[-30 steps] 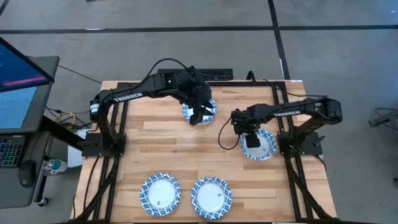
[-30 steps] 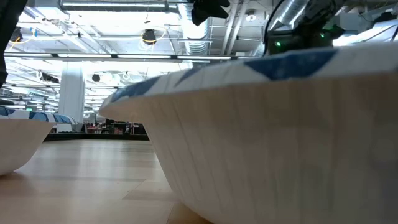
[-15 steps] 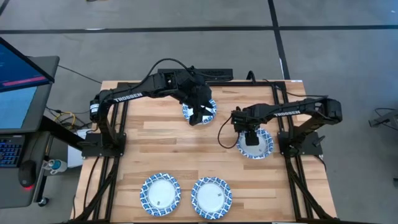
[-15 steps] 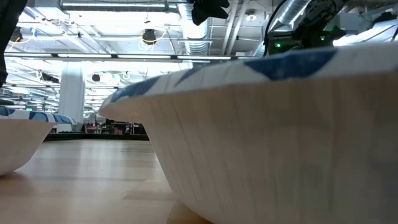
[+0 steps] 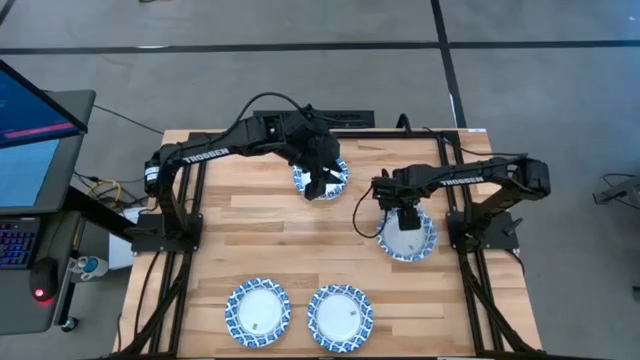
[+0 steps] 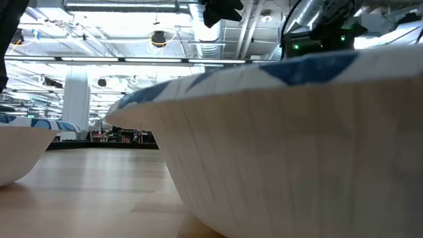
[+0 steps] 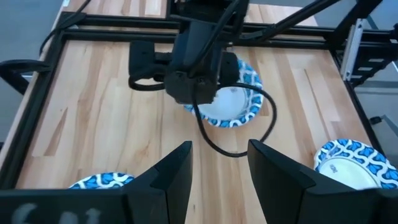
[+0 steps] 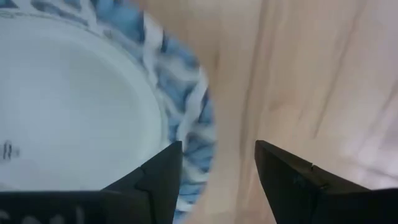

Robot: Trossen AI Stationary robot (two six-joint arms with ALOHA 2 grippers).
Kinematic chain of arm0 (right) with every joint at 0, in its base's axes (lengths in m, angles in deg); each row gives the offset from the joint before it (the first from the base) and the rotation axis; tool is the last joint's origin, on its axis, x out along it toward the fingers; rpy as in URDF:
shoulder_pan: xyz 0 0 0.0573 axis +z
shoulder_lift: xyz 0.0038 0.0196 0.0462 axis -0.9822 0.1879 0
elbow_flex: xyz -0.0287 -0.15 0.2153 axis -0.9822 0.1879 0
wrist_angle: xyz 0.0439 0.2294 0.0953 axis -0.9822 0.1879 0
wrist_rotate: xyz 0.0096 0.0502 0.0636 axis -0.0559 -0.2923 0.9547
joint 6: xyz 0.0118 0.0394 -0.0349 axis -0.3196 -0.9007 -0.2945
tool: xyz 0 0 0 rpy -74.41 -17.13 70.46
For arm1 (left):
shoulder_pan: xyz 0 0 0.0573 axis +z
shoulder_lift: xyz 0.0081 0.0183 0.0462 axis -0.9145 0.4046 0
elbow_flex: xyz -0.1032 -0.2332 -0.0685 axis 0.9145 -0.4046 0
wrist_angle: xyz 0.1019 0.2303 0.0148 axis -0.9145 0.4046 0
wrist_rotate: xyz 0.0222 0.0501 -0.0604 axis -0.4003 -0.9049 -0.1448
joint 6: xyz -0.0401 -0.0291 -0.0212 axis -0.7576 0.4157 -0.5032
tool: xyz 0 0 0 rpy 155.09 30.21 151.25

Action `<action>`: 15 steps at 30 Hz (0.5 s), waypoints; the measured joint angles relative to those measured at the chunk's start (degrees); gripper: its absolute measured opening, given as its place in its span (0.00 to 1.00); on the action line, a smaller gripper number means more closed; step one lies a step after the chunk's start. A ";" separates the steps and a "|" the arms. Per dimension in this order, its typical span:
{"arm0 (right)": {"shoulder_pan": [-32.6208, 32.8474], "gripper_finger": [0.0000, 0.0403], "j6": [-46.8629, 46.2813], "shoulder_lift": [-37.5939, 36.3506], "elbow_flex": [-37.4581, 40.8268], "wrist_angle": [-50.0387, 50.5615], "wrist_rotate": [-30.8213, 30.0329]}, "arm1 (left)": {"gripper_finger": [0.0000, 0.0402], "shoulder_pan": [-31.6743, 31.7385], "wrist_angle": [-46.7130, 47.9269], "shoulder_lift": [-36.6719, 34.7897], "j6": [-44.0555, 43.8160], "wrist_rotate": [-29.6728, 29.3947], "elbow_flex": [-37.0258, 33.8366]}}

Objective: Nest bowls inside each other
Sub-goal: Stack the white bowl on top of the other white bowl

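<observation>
Grey floor around a light wooden bench [image 5: 250, 215] with black frame rails; a monitor sits at the left edge of the frame in the high view. Low view looks level across the wood into a bright hall with ceiling pipes.

Four bowls visible from above. One bowl [image 5: 322, 178] sits in the upper middle of the frame, partly under the left tool [image 5: 318, 186], which hangs over it with fingers spread apart, holding nothing. A second bowl [image 5: 410, 238] lies right of centre; the right tool [image 5: 405, 211] is at its upper rim. Right wrist view shows that tool's two dark fingers parted, one over the patterned rim of the bowl [image 8: 93, 99], the other over bare wood just beside it, nothing clamped. Cannot tell if a finger touches the rim.

Two more bowls sit side by side, close but apart, at the lower middle of the frame: left one [image 5: 257, 310], right one [image 5: 340, 316]. Both empty, both well apart from the arms.

Left wrist view looks past its own open fingers [image 7: 174, 174] at the right arm over its bowl [image 7: 239, 106]. Low view is mostly filled by one near bowl's white outer wall [image 6: 297, 145]; another bowl's edge [image 6: 20, 149] shows at the left of the frame.
</observation>
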 joint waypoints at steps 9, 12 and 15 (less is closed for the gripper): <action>-0.02 0.56 0.56 0.00 -2.03 -1.74 3.68 | 0.36 1.21 -0.02 0.00 -0.81 -0.09 0.00; 0.02 0.56 0.61 0.00 -1.30 -2.18 5.47 | 0.36 1.21 -0.02 0.00 -0.83 -0.07 0.00; 0.00 0.56 0.60 0.00 0.08 -4.47 5.59 | 0.36 1.21 -0.02 0.00 -0.55 -0.09 0.00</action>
